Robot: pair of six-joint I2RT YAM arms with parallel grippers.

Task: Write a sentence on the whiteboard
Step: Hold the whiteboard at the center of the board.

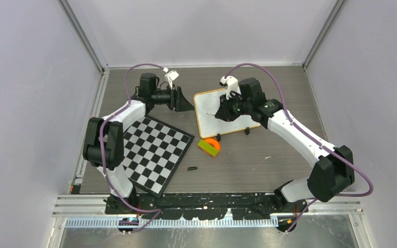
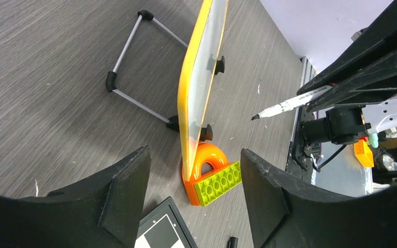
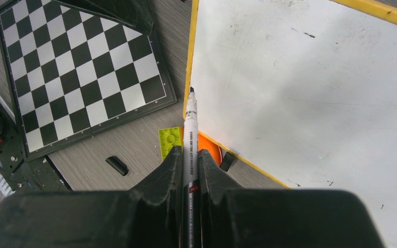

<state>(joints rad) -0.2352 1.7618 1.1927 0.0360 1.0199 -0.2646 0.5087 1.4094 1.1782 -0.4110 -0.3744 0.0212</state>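
The whiteboard (image 1: pixel 227 111) stands tilted on its feet at mid-table; its white face (image 3: pixel 300 93) carries only faint specks, and no sentence shows on it. My right gripper (image 3: pixel 190 152) is shut on a white marker (image 3: pixel 190 124), whose black tip sits at the board's left yellow edge. In the left wrist view the marker (image 2: pixel 289 105) hovers just off the board face. My left gripper (image 2: pixel 194 191) is open, with the board's near edge (image 2: pixel 199 88) lined up between its fingers (image 2: pixel 119 201) and apart from both. From above, the left gripper (image 1: pixel 186 101) sits just left of the board.
A chequered board (image 1: pixel 155 150) lies left of centre. An orange-and-green toy brick (image 1: pixel 209 147) sits against the whiteboard's lower corner. A small black cap (image 1: pixel 192 168) lies on the table in front. A wire stand (image 2: pixel 134 67) props the whiteboard from behind.
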